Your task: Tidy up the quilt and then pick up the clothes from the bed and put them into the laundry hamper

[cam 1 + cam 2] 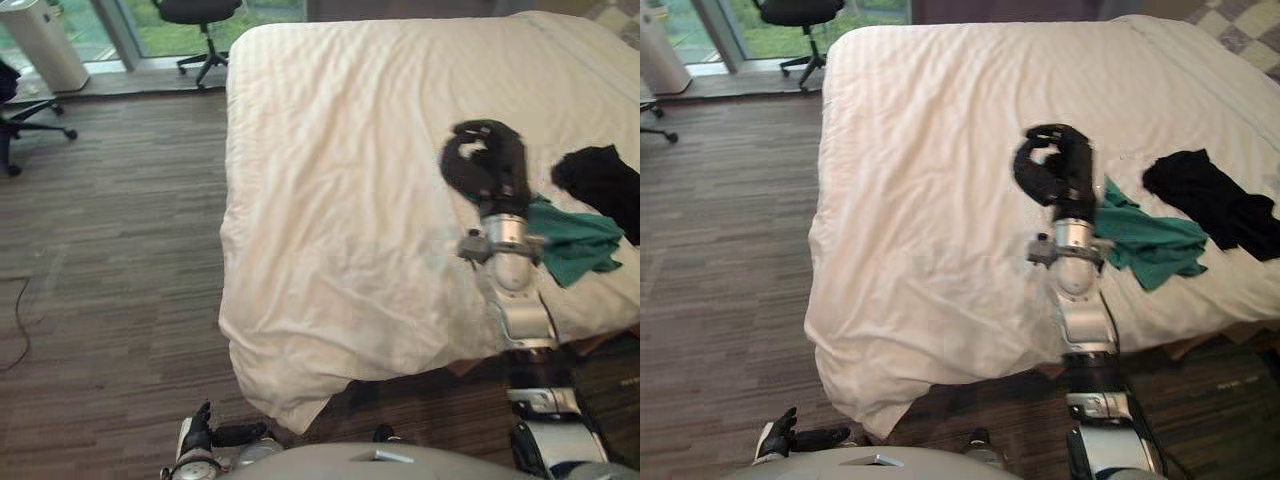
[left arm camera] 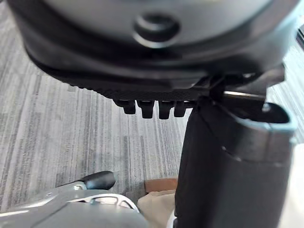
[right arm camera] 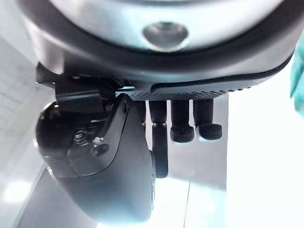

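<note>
Reaching toward soft clothes left lying on the quilt

Left eye view: the teal garment is seen crumpled on the white quilt, close to the quilt's near edge. The right hand is held just left of the teal garment, above the quilt, and its wrist overlaps the garment's nearer end. The left hand is seen low over the wooden floor, well apart from the teal garment.

Right eye view: the black garment is found just beside the teal garment, on its far right side. Whether the two touch cannot be told. Both pieces are stretched slantwise, with their long axes running from the right hand's side away toward the robot's right. They are judged light, limp and not fragile. A bunched fold near the middle is best pinched, so that less cloth is left hanging.

Left wrist view: the left hand's fingers are seen end-on with nothing between them, and they appear relaxed.

Right wrist view: the right hand's fingers are curled in toward the thumb, and nothing is clamped between them
</note>
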{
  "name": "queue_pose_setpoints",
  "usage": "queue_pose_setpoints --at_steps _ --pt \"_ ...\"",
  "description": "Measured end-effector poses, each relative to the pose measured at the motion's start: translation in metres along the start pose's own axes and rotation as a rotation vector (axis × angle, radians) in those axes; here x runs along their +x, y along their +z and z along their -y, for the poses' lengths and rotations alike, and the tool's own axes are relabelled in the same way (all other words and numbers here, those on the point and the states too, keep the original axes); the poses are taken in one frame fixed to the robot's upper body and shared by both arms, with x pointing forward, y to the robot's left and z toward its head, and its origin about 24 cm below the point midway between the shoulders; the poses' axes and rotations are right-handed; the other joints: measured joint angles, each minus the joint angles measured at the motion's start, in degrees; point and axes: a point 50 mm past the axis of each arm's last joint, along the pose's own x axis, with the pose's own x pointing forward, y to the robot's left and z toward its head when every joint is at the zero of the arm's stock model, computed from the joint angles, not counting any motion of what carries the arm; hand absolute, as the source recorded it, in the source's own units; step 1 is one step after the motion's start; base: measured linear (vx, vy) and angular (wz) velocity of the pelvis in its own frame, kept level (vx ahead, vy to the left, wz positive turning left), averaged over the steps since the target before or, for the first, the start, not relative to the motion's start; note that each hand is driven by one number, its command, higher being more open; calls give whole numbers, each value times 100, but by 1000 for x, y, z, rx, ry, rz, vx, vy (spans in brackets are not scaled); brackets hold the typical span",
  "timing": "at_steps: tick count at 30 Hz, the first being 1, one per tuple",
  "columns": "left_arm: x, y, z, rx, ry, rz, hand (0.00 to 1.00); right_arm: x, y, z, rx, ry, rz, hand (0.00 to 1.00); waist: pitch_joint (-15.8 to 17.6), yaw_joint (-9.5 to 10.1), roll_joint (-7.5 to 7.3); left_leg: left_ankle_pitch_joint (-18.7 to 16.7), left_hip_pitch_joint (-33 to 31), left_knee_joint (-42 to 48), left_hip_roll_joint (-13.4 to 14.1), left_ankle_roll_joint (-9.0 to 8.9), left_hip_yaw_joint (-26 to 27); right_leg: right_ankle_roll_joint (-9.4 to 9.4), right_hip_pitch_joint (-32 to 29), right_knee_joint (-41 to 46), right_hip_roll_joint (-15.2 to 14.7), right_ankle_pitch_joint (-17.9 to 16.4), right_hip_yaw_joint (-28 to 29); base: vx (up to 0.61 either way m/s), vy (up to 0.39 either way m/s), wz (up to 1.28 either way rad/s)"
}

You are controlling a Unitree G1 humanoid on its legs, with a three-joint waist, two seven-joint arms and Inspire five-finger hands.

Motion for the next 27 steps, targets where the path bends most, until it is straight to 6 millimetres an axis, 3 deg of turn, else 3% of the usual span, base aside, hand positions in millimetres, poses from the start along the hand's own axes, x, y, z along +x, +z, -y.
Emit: queue_pose_setpoints --at_steps 3,5,8,10,12,15,19,22,27 --pt "1 6 0 -13 4 28 100 3 2 -57 161 211 -13 0 70 234 -47 19 -40 25 7 6 -211 -1 108 -2 12 0 -214 2 -10 40" --pt "3 12 1 -16 2 47 100 -3 4 -91 224 341 -25 0 96 388 -102 19 -154 95 7 6 -371 -2 131 -1 12 0 -345 -4 -6 41" --pt "5 18 0 -31 12 68 100 -26 -1 -158 318 564 -94 0 197 640 -210 18 -420 240 5 7 -693 -4 119 27 14 -1 -658 -10 -8 46" --pt "5 23 1 -34 11 85 100 -35 -7 -174 325 617 -133 0 269 711 -223 18 -528 314 7 9 -812 -5 120 52 10 -2 -768 -27 -10 48" --pt "8 33 1 -43 17 113 100 -50 -25 -194 316 680 -233 0 480 886 -209 18 -670 417 5 11 -988 -9 106 70 3 -4 -963 -54 -6 46" --pt "9 45 3 -59 17 150 100 -65 -57 -198 187 697 -364 0 732 948 -146 21 -863 573 -8 21 -1138 -36 72 180 -29 -21 -1129 -68 23 27" --pt "9 52 8 -89 5 162 100 -100 -116 -169 51 617 -620 0 897 942 -85 112 -1082 576 -139 109 -1153 -74 -163 249 -176 -52 -1192 -88 38 4" --pt "10 53 7 -80 5 160 100 -105 -117 -172 56 615 -622 0 905 777 -74 137 -1075 576 -197 143 -1106 -73 -180 279 -248 -52 -1176 -65 43 -5" --pt "12 55 6 -60 -5 165 100 -107 -123 -161 -5 627 -628 0 890 774 -133 216 -994 449 -293 198 -1042 -63 -181 344 -358 -49 -1150 -57 44 1"
